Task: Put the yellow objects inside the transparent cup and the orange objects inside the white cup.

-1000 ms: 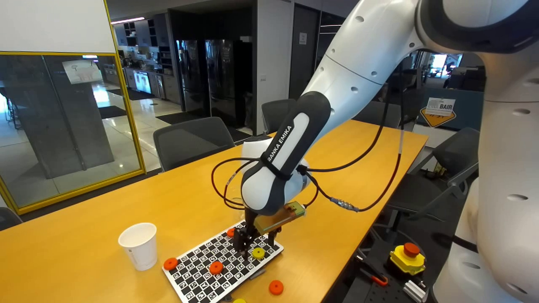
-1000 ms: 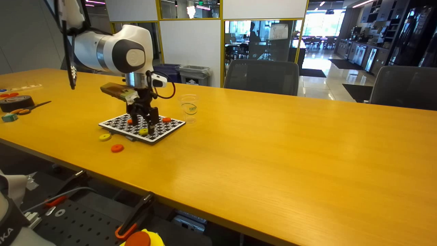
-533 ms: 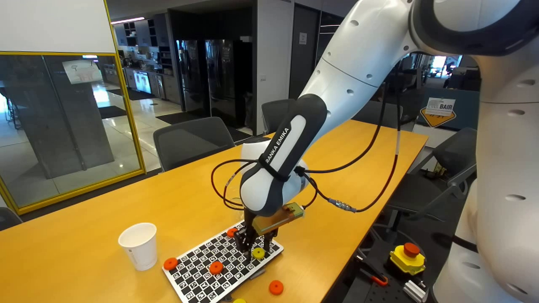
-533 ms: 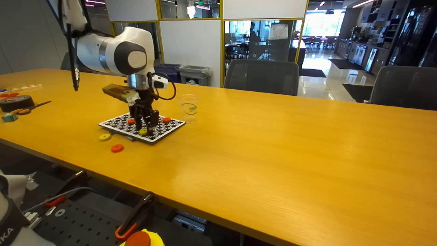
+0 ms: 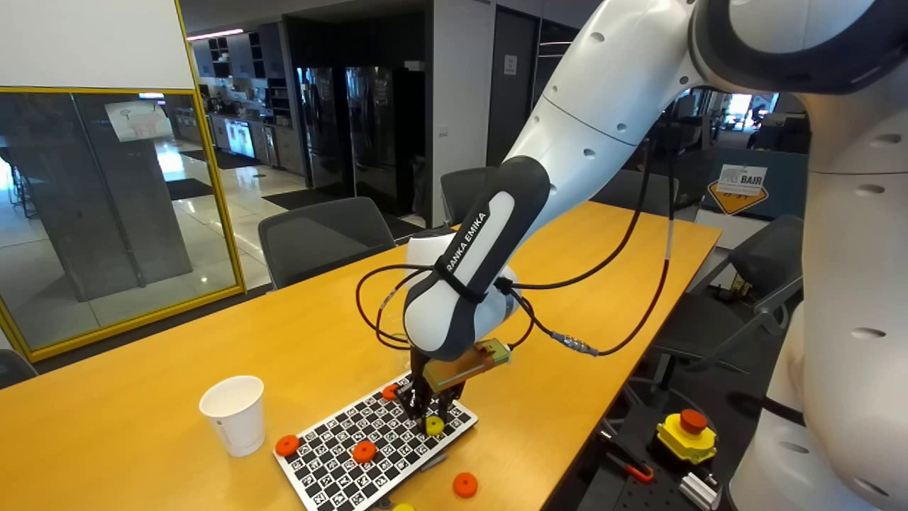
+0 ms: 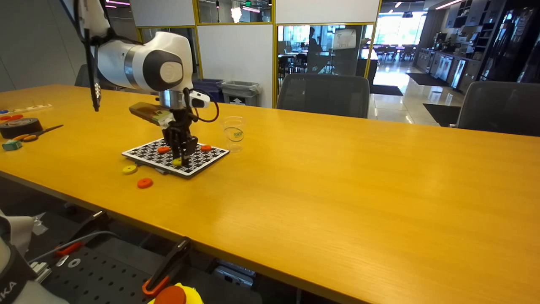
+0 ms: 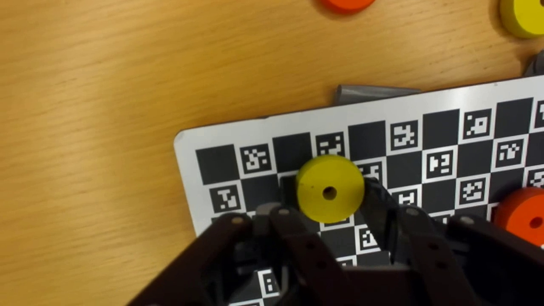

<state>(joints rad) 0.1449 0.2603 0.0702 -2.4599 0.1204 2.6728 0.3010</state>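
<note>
The tool point(image 7: 330, 189) grips a yellow disc point(image 7: 330, 180) from both sides near a corner of the checkered board point(image 5: 333, 466); whether the disc touches the board cannot be told. An orange disc point(image 5: 364, 452) lies about the middle of the board, a second orange disc point(image 5: 389, 392) at its long edge, a third orange disc point(image 5: 287, 445) at another corner. On the surface point(image 6: 316, 190), off the board's opposite long edge, lie a fourth orange disc point(image 5: 465, 485) and, closer to the board, a second yellow disc point(image 6: 130, 169). The transparent cup point(image 6: 233, 134) stands upright just off one corner of the board, the white cup point(image 5: 237, 419) upright near another. Well apart from the board lie a roll of tape point(image 6: 21, 128), scissors point(image 6: 32, 138) and a green block point(image 6: 12, 145).
</note>
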